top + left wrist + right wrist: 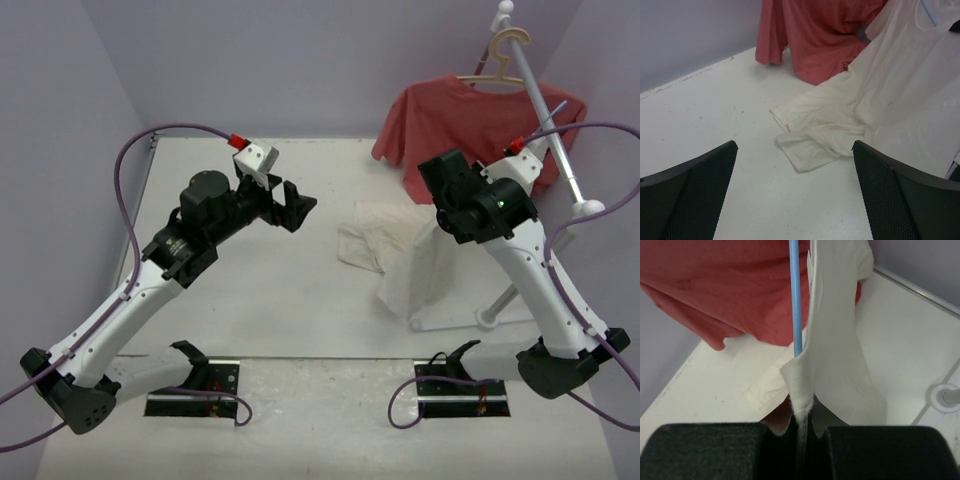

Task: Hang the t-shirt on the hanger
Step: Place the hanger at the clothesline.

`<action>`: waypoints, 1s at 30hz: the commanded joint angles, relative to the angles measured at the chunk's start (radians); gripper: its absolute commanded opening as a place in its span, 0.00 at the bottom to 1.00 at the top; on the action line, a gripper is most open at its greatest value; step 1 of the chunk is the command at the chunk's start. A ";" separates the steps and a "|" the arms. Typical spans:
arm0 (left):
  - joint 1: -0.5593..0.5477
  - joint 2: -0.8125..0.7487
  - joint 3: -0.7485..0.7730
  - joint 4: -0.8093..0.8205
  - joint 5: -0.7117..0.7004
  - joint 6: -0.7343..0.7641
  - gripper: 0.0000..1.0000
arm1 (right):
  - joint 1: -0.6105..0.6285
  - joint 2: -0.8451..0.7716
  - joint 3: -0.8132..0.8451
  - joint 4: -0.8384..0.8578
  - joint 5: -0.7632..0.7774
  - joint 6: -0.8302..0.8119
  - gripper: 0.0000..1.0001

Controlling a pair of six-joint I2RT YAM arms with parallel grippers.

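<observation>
The cream-white t-shirt is partly lifted off the table; its lower part and a sleeve lie crumpled on the surface. My right gripper is shut on a folded edge of the t-shirt, jaws pinched together on the cloth. The thin light-blue hanger runs straight up right beside the pinched edge, partly hidden in the cloth; a short piece shows inside the neck opening in the left wrist view. My left gripper is open and empty above the table, left of the t-shirt, jaws wide apart.
A red t-shirt hangs on a tan wooden hanger from a white rack pole at the back right. The rack's base stands by the right arm. Purple walls close in the table's back and sides.
</observation>
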 commanded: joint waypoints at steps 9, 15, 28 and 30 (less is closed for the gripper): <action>0.006 -0.057 -0.033 0.061 0.013 0.032 1.00 | -0.088 -0.001 -0.198 -0.038 0.003 0.184 0.00; 0.006 -0.063 -0.035 0.063 0.000 0.040 1.00 | -0.093 0.012 -0.305 0.035 0.002 0.264 0.00; 0.006 -0.082 -0.041 0.046 -0.089 0.072 1.00 | -0.098 0.187 -0.207 0.190 0.014 0.342 0.00; 0.006 -0.089 -0.042 0.045 -0.094 0.075 1.00 | -0.101 0.232 -0.150 0.183 0.012 0.348 0.00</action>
